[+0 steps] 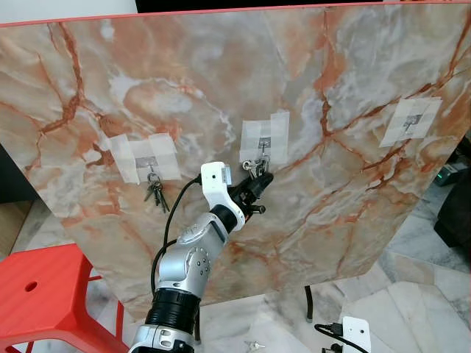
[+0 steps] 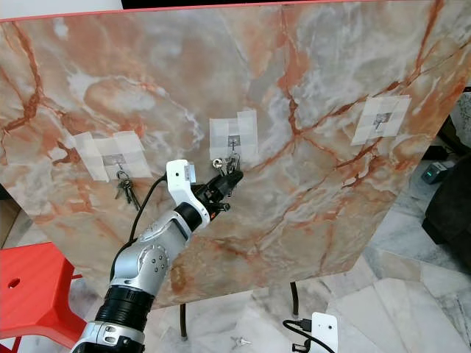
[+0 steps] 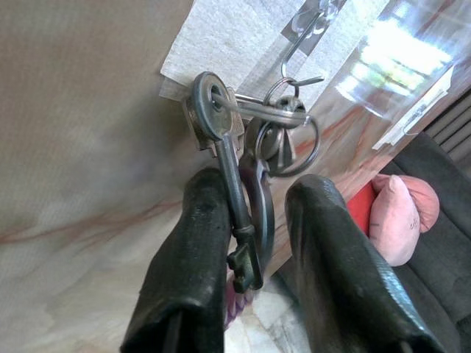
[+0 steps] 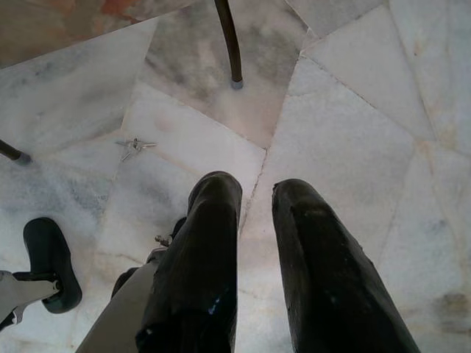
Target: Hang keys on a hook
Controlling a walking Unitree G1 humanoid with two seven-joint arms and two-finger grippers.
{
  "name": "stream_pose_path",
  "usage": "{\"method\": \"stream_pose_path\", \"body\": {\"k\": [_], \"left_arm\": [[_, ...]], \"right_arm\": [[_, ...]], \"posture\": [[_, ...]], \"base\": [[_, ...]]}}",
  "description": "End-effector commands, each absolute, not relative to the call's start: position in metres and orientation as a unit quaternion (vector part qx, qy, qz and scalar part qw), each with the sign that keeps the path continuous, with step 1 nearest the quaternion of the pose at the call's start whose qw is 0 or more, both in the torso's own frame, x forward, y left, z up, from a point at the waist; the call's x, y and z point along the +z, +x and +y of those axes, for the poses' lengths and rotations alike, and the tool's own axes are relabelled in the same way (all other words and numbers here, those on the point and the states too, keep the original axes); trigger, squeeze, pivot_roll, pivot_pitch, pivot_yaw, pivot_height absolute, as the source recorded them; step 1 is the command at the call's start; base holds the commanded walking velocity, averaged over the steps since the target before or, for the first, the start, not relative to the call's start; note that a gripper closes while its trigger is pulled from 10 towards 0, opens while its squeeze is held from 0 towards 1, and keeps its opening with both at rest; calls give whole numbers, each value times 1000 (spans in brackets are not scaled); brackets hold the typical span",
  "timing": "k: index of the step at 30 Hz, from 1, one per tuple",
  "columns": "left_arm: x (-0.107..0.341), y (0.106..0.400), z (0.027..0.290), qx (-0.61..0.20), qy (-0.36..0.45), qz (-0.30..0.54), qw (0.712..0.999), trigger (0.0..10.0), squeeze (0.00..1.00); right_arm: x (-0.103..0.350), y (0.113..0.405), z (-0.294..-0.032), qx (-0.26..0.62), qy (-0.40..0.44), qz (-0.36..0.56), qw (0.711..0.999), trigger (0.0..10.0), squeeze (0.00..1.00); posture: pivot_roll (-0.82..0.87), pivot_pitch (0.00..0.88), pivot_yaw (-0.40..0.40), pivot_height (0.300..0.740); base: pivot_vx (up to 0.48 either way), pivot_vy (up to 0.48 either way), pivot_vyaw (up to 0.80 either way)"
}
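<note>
Nearest the camera, the right gripper [image 4: 254, 220] hangs idle above the marble floor [image 4: 353, 132], its two black fingers a little apart and holding nothing. Its arm is cut off at the lower edge of the eye views, where just a white wrist piece shows. A loose set of keys [image 4: 135, 146] lies on the floor near a thin black leg [image 4: 229, 44]; it is too small to make out more.

At the lower left corner of the eye views stands a red stool [image 1: 44, 294], partly out of frame.

The left arm rises from the lower edge, elbow bent, forearm reaching up and forward to the tilted marble board [image 1: 331, 88]. The left gripper [image 1: 259, 179] sits against the board near its middle, just below the middle hook [image 3: 305, 29], which is fixed to the board under a patch of white tape [image 1: 265, 136]. Its fingers are open around the key bunch [image 3: 246, 176]: one long dark key runs down between the pads, and the rings and other keys bunch above the fingertips. The wire of the hook passes through a ring at the top of the bunch, though the hook's upper end is cut off and blurred in the wrist view.

Farther along the board, toward its left edge, another taped hook carries a second key set [image 1: 156, 193] hanging free. Toward the right edge a third taped hook [image 1: 411, 121] is hard to make out.
</note>
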State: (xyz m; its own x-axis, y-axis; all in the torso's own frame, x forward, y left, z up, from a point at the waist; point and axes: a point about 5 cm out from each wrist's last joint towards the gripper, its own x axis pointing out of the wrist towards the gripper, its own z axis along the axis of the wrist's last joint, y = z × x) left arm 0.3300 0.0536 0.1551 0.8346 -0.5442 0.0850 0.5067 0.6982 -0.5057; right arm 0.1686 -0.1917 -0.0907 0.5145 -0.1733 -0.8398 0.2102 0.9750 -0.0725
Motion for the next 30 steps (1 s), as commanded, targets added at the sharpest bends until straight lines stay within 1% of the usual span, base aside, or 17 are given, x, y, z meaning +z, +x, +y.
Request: {"method": "stream_pose_path", "body": {"k": [1, 5, 9, 10, 15, 30], "left_arm": [[156, 328, 54, -293, -256, 29, 921, 10000, 1000], [153, 323, 60, -302, -245, 30, 921, 10000, 1000], [140, 315, 76, -310, -183, 44, 932, 10000, 1000], [139, 315, 77, -309, -181, 45, 933, 10000, 1000], [127, 310, 106, -282, -134, 56, 948, 10000, 1000], [127, 310, 106, -282, -134, 56, 948, 10000, 1000]], "right_arm": [[-91, 169, -192, -109, 20, 483, 869, 10000, 0], [-91, 169, -192, -109, 20, 483, 869, 10000, 0], [-91, 169, -191, -108, 20, 483, 869, 10000, 0], [-91, 169, -191, -108, 21, 483, 869, 10000, 0], [-91, 169, -192, -108, 20, 484, 868, 10000, 0], [-91, 169, -192, -108, 20, 484, 868, 10000, 0]], "posture": [[1, 13, -16, 740], [1, 13, -16, 740], [4, 17, -17, 740], [4, 17, -17, 740], [7, 19, -16, 740], [7, 19, -16, 740]], "base": [[0, 0, 0], [0, 0, 0], [0, 0, 0], [0, 0, 0], [0, 0, 0], [0, 0, 0]]}}
